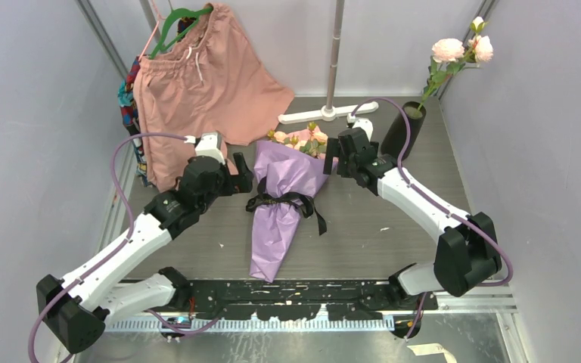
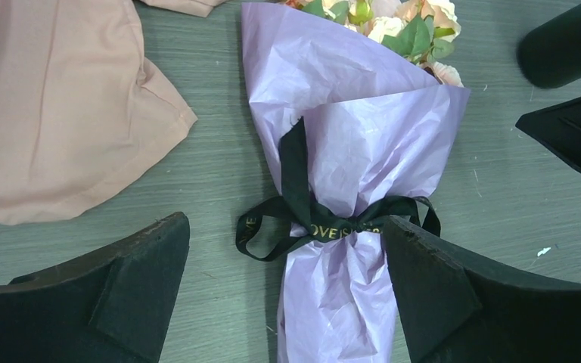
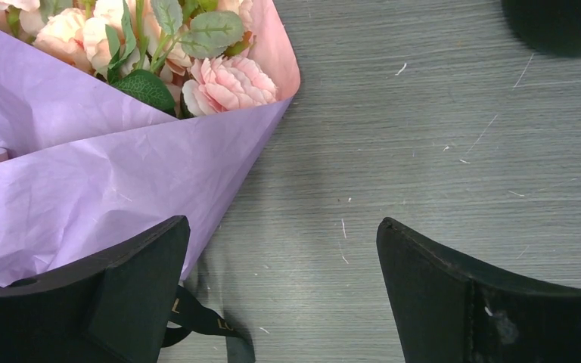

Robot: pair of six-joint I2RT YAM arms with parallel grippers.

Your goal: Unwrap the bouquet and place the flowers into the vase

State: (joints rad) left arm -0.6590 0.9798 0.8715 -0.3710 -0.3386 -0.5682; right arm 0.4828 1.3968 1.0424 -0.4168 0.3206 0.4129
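The tied bouquet (image 1: 284, 200) lies mid-surface (image 1: 371, 223) — left hand (image 1: 240, 175) and right hand (image 1: 331, 157) flank it, both wide, empty.

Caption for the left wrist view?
Open left gripper hangs over the lilac bouquet at its tied black ribbon, salmon shorts to one side.

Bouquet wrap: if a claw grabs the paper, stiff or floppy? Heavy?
Probably floppy: the lilac paper is thin and creased all over, so it should crumple rather than lift rigidly. Likely light for its size: only small flowers and paper. The black ribbon cinches the waist, probably the firmest place to hold.
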